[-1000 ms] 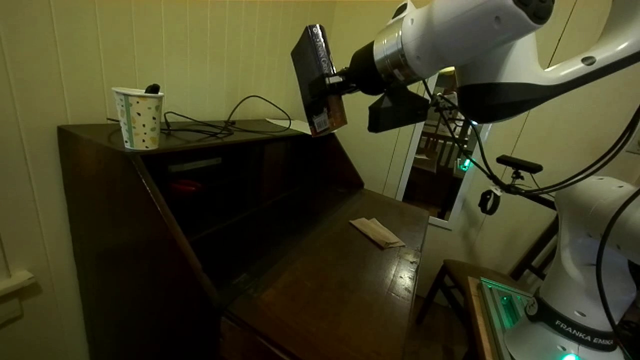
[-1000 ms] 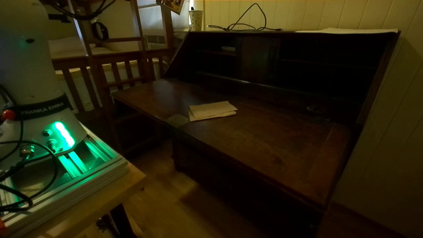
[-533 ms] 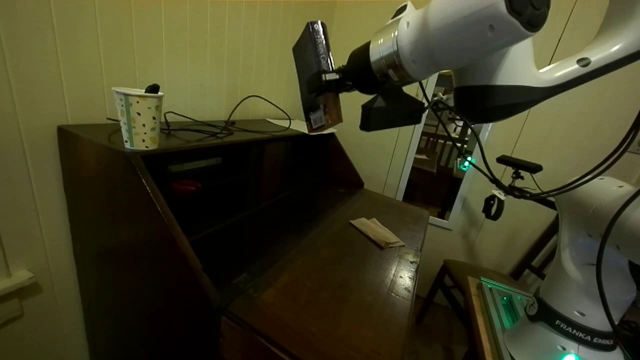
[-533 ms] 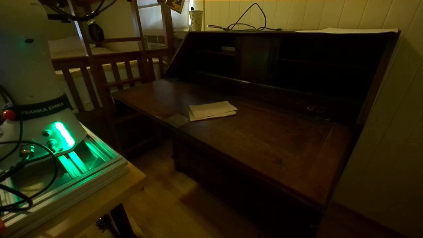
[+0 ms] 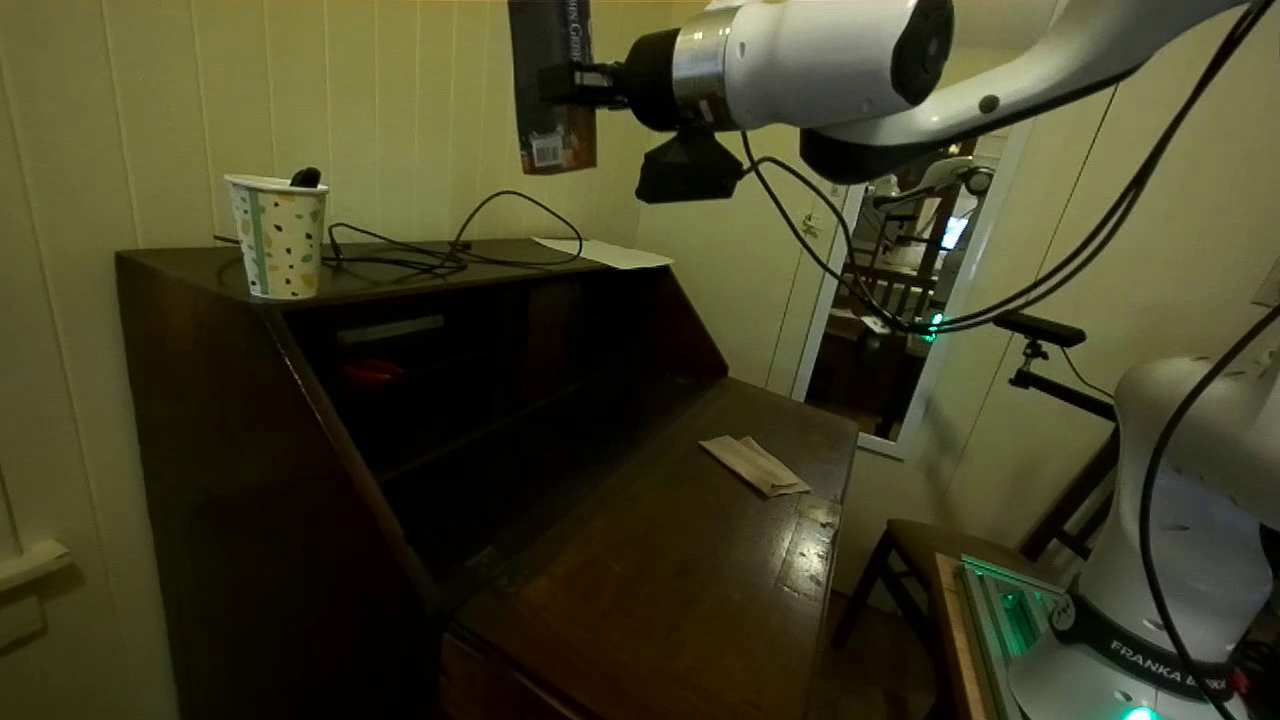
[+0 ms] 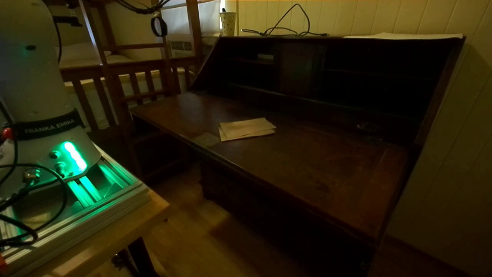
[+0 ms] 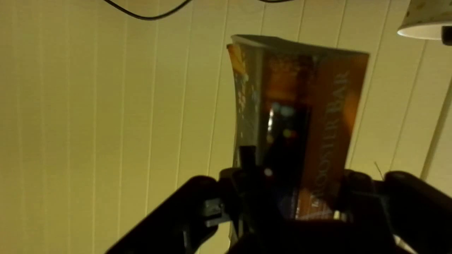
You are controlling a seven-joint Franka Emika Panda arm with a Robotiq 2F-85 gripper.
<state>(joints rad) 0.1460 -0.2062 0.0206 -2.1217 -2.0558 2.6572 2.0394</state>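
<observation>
Wrist view, which stands upside down, shows me a thick ROOSTER BAR book [image 7: 310, 120], clamped in the black gripper [image 7: 300, 187]; the fingers [image 5: 570, 88] press in from either cover, as far apart as the book is thick. It hangs in mid-air; in an exterior view it is above the level of the slant-front desk's [image 5: 250, 450] top, with the cream panelled wall [image 5: 440, 120] behind. Its long axis runs close to upright; the barcoded end points down, the upper end runs out of sight; the spine faces back toward the wrist, the barcoded cover sideways to it. Atop the desk stands a spotted paper cup [image 5: 283, 240], something dark poking out; beside it loops a black cable [image 5: 450, 258], then a white sheet [image 5: 612, 254]; in both exterior views folded tan paper [image 6: 248, 129] lies on the writing leaf [image 6: 326, 165].
</observation>
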